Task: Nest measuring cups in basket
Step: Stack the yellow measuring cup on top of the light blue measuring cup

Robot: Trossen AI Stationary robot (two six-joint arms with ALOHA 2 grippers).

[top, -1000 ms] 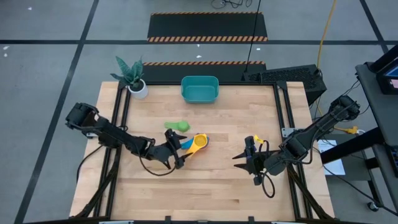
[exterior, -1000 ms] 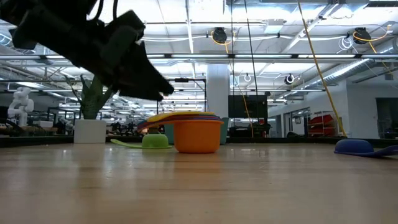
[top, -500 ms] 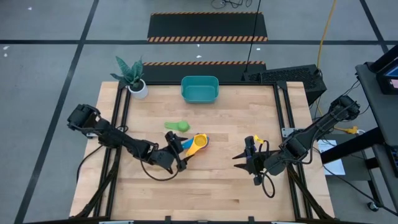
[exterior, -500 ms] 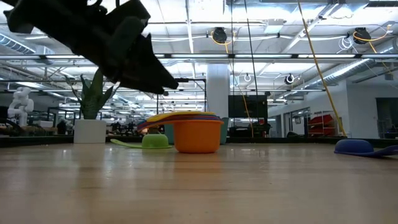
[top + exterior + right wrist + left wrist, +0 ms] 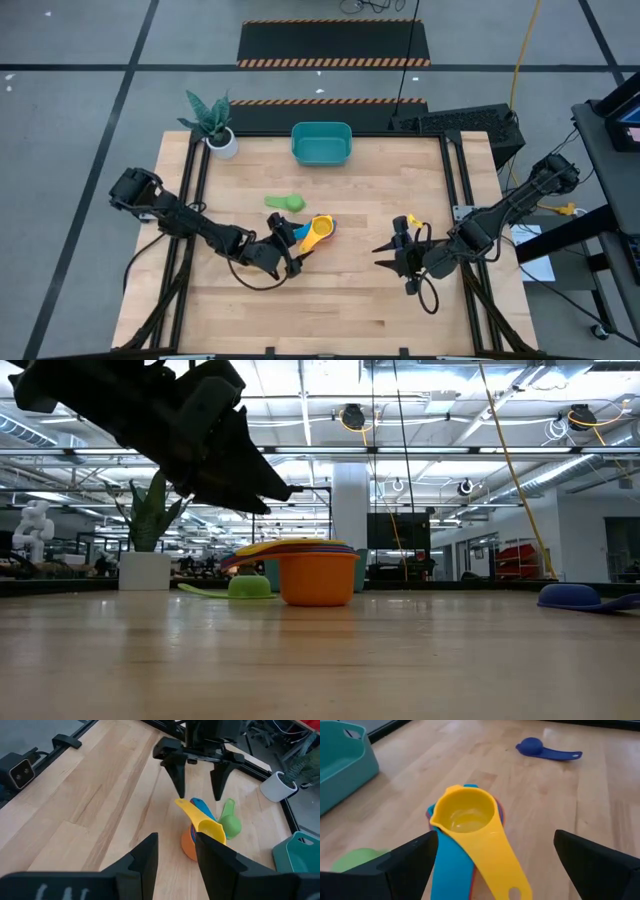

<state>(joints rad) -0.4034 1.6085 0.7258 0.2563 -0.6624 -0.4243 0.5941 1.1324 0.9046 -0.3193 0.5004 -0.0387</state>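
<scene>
A stack of nested measuring cups (image 5: 318,230) stands on the table's middle. An orange cup (image 5: 318,580) is at the bottom and a yellow cup (image 5: 467,817) on top, and their handles fan toward the near left. My left gripper (image 5: 286,251) is open above the handle ends, its fingers on either side of them and clear. A green cup (image 5: 286,201) lies alone behind the stack. A navy cup (image 5: 540,747) lies to the right. The teal basket (image 5: 298,146) sits at the far edge. My right gripper (image 5: 392,257) hovers open to the right of the stack, with nothing in it.
A white pot with a plant (image 5: 222,142) stands at the far left corner, left of the basket. Bare wood lies between the stack and the basket, and along the near edge. Black frame rails run along the table's left and right sides.
My left gripper has risen a little and edged toward the stack, staying open. The cups have not moved.
</scene>
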